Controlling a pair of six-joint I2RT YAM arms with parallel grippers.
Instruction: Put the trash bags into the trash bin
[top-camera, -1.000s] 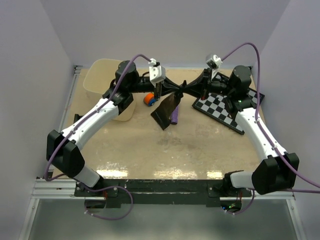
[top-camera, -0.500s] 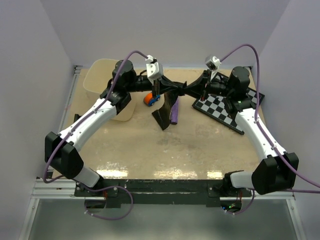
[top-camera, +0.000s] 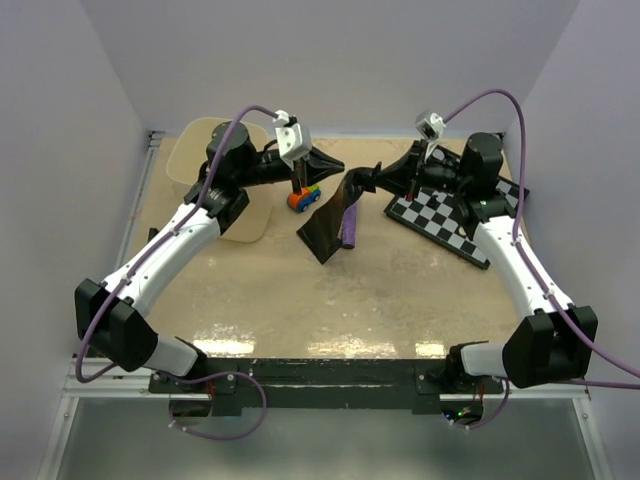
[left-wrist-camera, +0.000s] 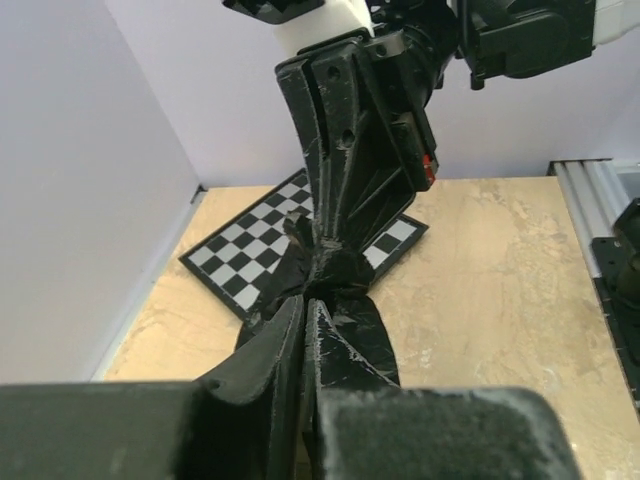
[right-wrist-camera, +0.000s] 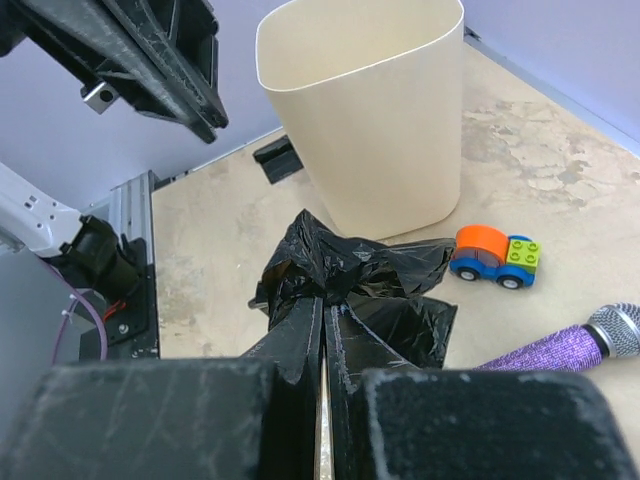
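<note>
The dark glossy trash bag (top-camera: 328, 222) hangs from my right gripper (top-camera: 372, 178), which is shut on its bunched top, and its lower end reaches the table. In the right wrist view the bag (right-wrist-camera: 352, 268) bulges just past the shut gripper (right-wrist-camera: 325, 305). My left gripper (top-camera: 335, 162) is shut and empty, a short way left of the bag's top. In the left wrist view the bag (left-wrist-camera: 345, 280) sits just beyond that gripper (left-wrist-camera: 305, 305). The cream trash bin (top-camera: 196, 150) stands at the back left, partly hidden by my left arm, and also shows in the right wrist view (right-wrist-camera: 370, 110).
An orange and blue toy car (top-camera: 303, 197) stands between the bin and the bag. A purple glittery cylinder (top-camera: 349, 228) lies beside the bag's lower end. A chequered board (top-camera: 450, 215) lies at the back right under my right arm.
My left gripper has let go of the bag's top and drawn back to the left, toward the bin. The bag now hangs from the right gripper alone and has spread lower.
</note>
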